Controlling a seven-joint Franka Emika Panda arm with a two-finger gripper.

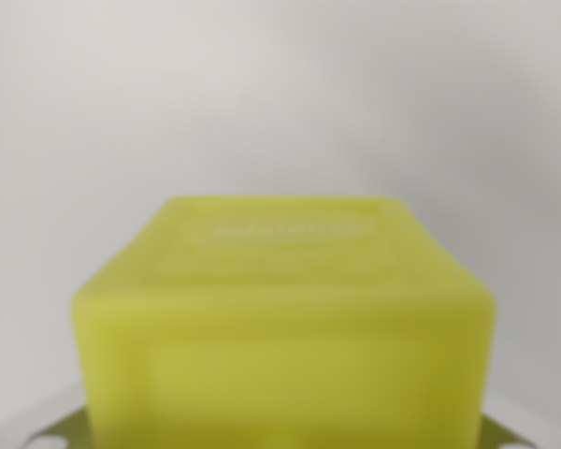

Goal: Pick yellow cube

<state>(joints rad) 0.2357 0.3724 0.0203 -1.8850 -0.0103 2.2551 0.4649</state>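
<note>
The yellow cube (282, 323) fills the lower middle of the wrist view, very close to the camera and out of focus. I see its top face, with faint raised lettering, and its near side face. The gripper's two fingertips show at its bottom corners, one on the wrist view's left (61, 428) and one on the right (507, 435). The fingertips show only in part, so I cannot tell whether the gripper holds the cube.
Behind and around the cube there is only a plain, blurred grey-white surface with soft shadows. No other objects or edges show.
</note>
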